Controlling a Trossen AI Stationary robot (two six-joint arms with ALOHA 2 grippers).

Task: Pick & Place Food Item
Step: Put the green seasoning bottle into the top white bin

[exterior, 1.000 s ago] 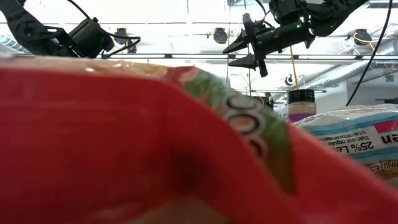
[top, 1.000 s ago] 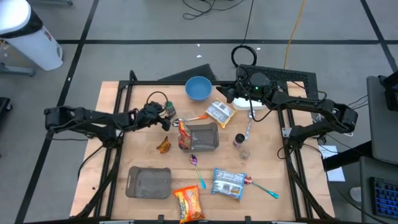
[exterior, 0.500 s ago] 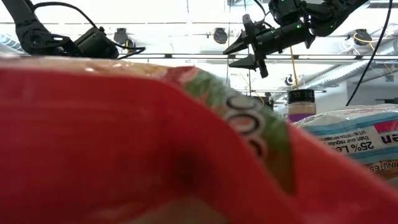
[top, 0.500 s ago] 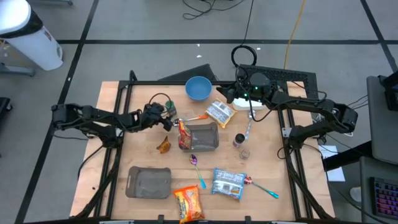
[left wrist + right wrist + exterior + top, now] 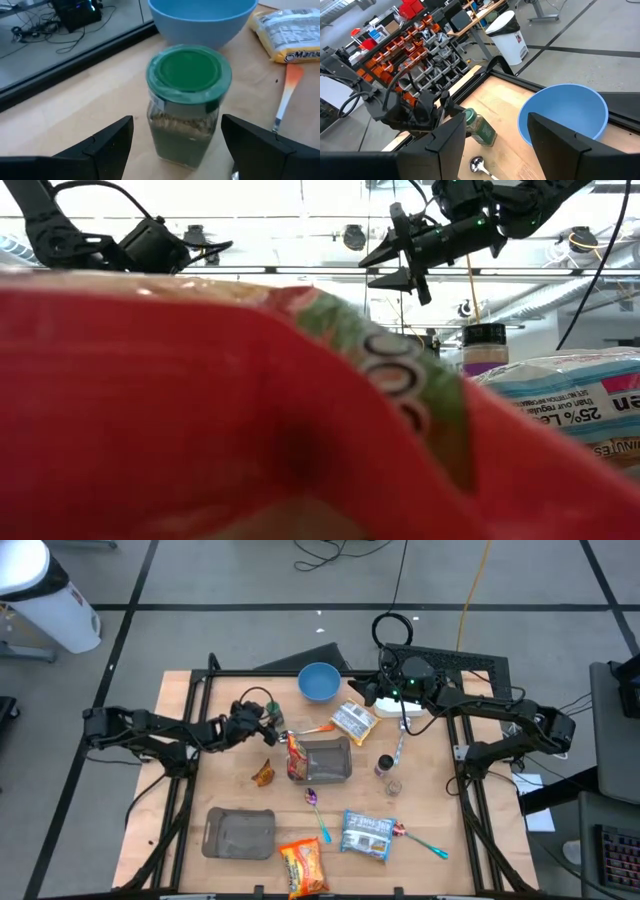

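Observation:
A glass jar of green herbs with a green lid (image 5: 187, 100) stands upright on the wooden table, near the blue bowl (image 5: 202, 17); it also shows in the high view (image 5: 273, 718). My left gripper (image 5: 177, 150) is open, level with the jar and just short of it on its left side (image 5: 260, 724), one finger to either side, touching nothing. My right gripper (image 5: 360, 692) hangs open and empty above the table's far right part, over a yellow-white packet (image 5: 353, 720); the low view shows it high up (image 5: 385, 268).
An orange-handled spoon (image 5: 315, 728) lies right of the jar. A clear container with a red packet (image 5: 322, 758) stands mid-table. An orange snack (image 5: 263, 774), a grey tray (image 5: 239, 832), a chip bag (image 5: 303, 865), a blue-white packet (image 5: 367, 835), spoons and a small spice jar (image 5: 385, 766) lie nearer.
My left gripper has moved a little toward the table's far edge, closer to the green-lidded jar, staying low and open. The jar has not moved.

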